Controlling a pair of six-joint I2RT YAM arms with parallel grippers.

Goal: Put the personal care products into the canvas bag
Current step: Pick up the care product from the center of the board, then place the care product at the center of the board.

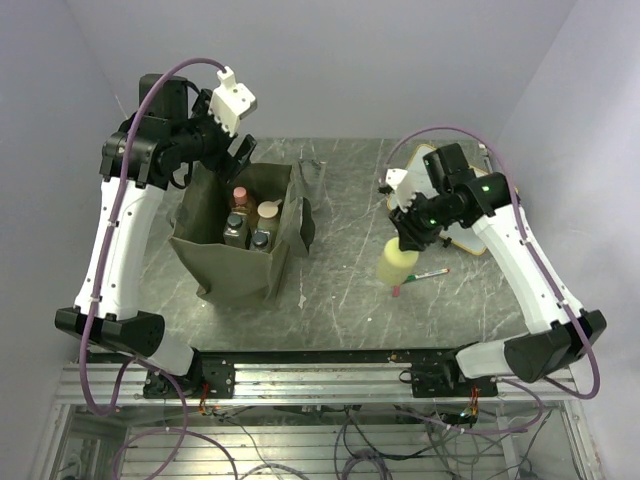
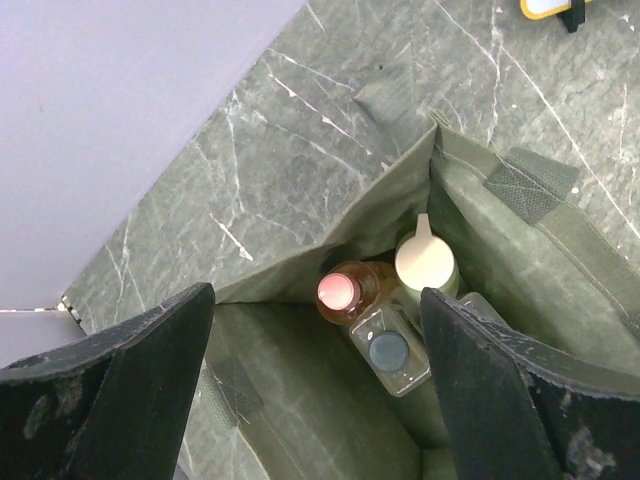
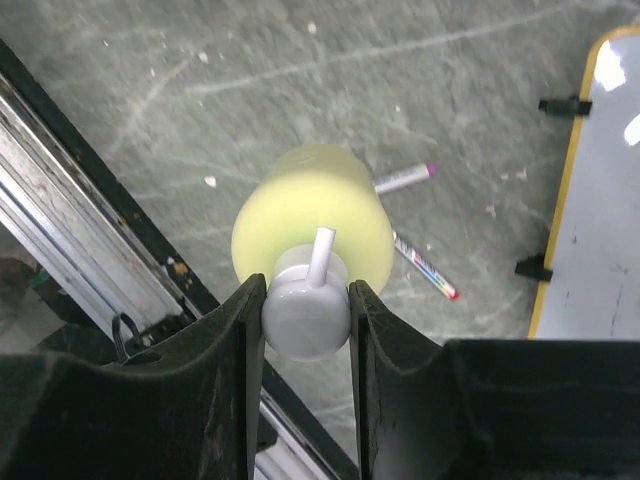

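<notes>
One pale yellow-green bottle point(image 3: 310, 205) is gripped by its white cap in the right gripper point(image 3: 306, 300), near two marker pens point(image 3: 405, 178) and one whiteboard point(image 3: 600, 200). Four bottles point(image 1: 240, 196) are seen standing inside the canvas bag point(image 1: 235, 270), over which the left gripper point(image 2: 315, 292) is spread wide, empty.

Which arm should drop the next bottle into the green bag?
Left: the right jaws clamp the pale yellow bottle by its white cap only to set it down on the table for the left arm; the left jaws hang open, empty, over the canvas bag.

No legible text anywhere.
</notes>
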